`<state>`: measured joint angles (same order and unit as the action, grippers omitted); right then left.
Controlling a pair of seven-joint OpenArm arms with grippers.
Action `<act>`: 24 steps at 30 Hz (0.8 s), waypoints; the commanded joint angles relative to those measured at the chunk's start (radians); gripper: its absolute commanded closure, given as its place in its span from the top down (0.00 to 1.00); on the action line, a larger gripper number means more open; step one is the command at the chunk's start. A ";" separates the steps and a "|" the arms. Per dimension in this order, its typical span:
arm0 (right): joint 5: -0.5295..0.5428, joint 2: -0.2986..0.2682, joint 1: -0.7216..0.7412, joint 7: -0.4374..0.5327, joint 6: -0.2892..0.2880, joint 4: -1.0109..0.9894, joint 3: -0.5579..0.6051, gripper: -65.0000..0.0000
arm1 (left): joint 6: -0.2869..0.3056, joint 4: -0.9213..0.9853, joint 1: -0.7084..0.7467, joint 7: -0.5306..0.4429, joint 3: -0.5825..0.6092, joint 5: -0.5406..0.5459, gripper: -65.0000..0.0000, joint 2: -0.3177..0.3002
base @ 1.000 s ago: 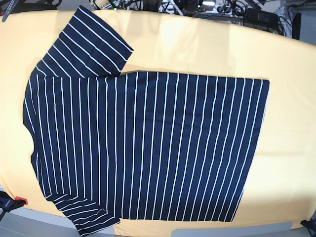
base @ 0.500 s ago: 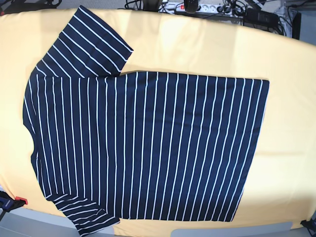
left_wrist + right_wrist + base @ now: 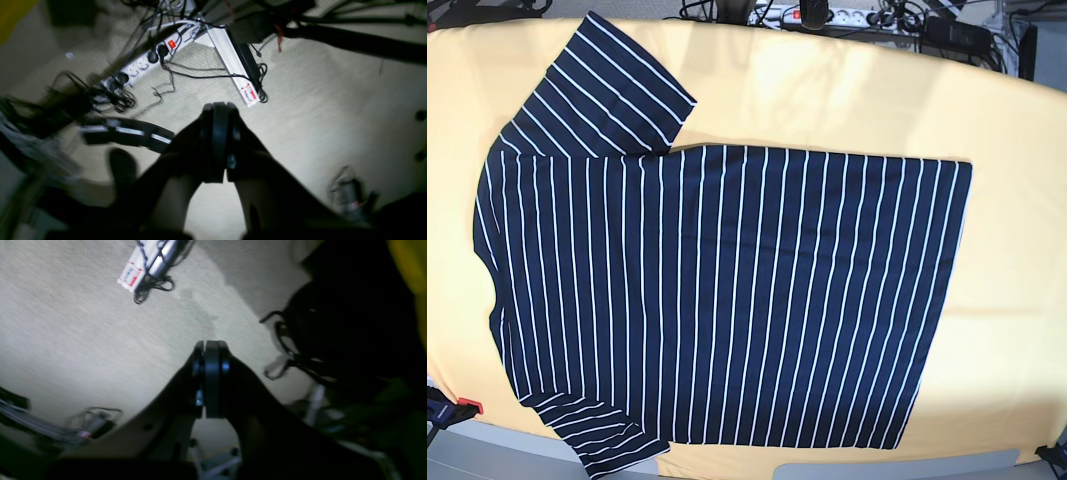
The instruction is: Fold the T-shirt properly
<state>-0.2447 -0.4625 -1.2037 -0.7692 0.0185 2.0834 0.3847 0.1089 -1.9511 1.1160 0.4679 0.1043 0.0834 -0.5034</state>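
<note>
**Shirt laid flat, folding not yet begun**

Yellow cloth covers the surface (image 3: 1017, 250) from edge to edge, with cables and a power strip (image 3: 812, 14) on the floor beyond its far rim. Spread across most of that surface lies the T-shirt (image 3: 727, 300), dark navy with thin white stripes, flat and unfolded: its collar end points toward the base view's left, its straight hem toward the right. One sleeve (image 3: 607, 85) fans out from the shirt's far left corner; the other sleeve (image 3: 602, 430) reaches the near edge and partly overhangs it.

Neither arm shows over the shirt. Both wrist cameras look down at pale carpet and wiring, so the arms are off the surface, both moving upward. The left claw (image 3: 218, 133) is pressed together with nothing between its tips, and the right claw (image 3: 210, 373) is likewise closed and empty.

By the look of it, this is the very start. A first move would need both claws brought over the shirt, spread, then pinching a sleeve or long edge to carry it inward.
</note>
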 commanded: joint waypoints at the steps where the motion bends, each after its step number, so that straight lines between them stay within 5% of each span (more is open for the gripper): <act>1: -0.033 -0.017 -0.037 -0.005 0.019 0.049 0.001 0.00 | 0.002 -0.060 0.036 -0.013 -0.016 -0.020 0.00 -0.011; 10: -0.343 -0.057 -0.105 -0.074 0.146 0.265 0.001 0.00 | -0.001 -0.405 0.122 0.037 -0.227 -0.124 0.00 -0.037; 17: -0.593 -0.063 -0.105 -0.103 0.233 0.273 0.000 0.00 | 0.007 -0.405 0.116 0.022 -0.404 -0.124 0.00 -0.083; 24: -0.801 -0.140 -0.102 -0.109 0.354 0.273 0.000 0.00 | 0.011 -0.405 0.113 -0.038 -0.528 -0.124 0.00 -0.166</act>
<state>-1.0401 -0.6003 -1.2900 -0.8829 0.3645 2.3421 0.3843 0.1310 -2.3417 1.2179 0.4416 -0.4156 -0.0383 -0.6621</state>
